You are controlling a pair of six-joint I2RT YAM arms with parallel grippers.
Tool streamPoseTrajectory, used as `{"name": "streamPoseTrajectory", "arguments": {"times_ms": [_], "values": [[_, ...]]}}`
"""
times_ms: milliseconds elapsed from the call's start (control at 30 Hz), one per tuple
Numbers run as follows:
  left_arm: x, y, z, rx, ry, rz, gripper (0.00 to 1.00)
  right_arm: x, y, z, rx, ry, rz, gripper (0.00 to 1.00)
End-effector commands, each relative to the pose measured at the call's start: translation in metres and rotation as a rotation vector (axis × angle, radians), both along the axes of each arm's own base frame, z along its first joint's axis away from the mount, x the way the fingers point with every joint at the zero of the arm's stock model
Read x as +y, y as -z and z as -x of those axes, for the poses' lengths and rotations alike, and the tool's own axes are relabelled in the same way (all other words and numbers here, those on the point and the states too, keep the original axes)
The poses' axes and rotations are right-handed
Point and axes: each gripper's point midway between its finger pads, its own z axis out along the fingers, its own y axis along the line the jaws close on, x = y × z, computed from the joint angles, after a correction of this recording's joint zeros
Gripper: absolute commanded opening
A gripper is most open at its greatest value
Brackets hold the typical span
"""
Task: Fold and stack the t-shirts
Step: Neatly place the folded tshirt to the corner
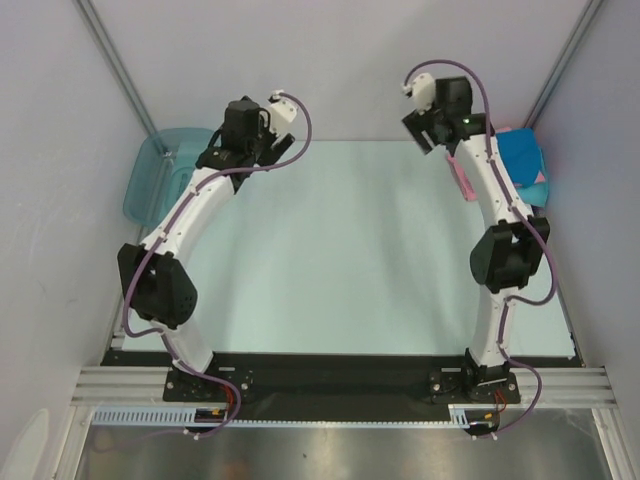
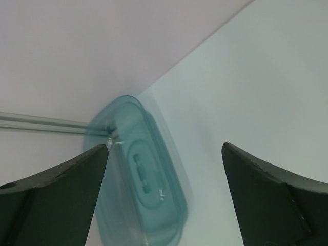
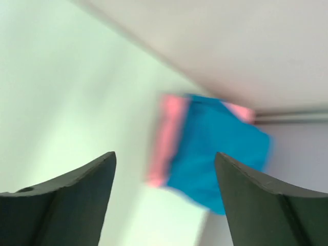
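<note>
A folded blue t-shirt lies on a pink t-shirt at the table's back right, by the wall. A sliver of lighter turquoise cloth shows at the pile's near edge. In the blurred right wrist view the blue shirt and the pink shirt lie ahead of the fingers. My right gripper is open and empty, raised left of the pile. My left gripper is open and empty, raised at the back left.
A translucent teal plastic bin stands at the back left corner against the wall; it also shows in the left wrist view. The pale table top spreads between the arms. Walls close in on the left, back and right.
</note>
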Motion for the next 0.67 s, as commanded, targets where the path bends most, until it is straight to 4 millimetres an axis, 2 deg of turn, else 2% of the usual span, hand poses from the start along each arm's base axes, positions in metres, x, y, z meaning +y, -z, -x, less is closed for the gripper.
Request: {"name": "streamPoseTrajectory", "arguments": {"times_ms": [0,33,67,100,133,200,267,433,633], "values": [[-0.021,0.023,0.037,0.126,0.034,0.136,1.0,0.052,0.054,0.092,0.332,-0.011,-0.207,0.85],[-0.022,0.019,0.045,0.121,0.034,0.166,1.0,0.052,0.044,0.099,0.306,0.007,-0.225,0.86],[-0.021,0.022,0.048,0.128,0.03,0.176,1.0,0.049,0.057,0.109,0.34,0.021,-0.213,0.87],[-0.019,0.033,0.053,0.148,0.024,0.176,1.0,0.042,0.054,0.112,0.327,0.045,-0.193,0.88],[-0.017,0.031,0.057,0.142,0.019,0.179,1.0,0.037,0.046,0.114,0.3,0.058,-0.188,0.89],[-0.014,0.039,0.06,0.157,0.006,0.171,1.0,0.029,0.042,0.116,0.284,0.08,-0.17,0.89],[-0.012,0.041,0.06,0.16,-0.01,0.17,1.0,0.025,0.033,0.12,0.271,0.079,-0.165,0.89],[-0.013,0.03,0.057,0.14,-0.009,0.174,1.0,0.01,0.021,0.128,0.254,0.09,-0.189,0.9],[-0.016,0.027,0.054,0.135,-0.012,0.183,1.0,0.012,0.019,0.134,0.261,0.061,-0.199,0.89]]}}
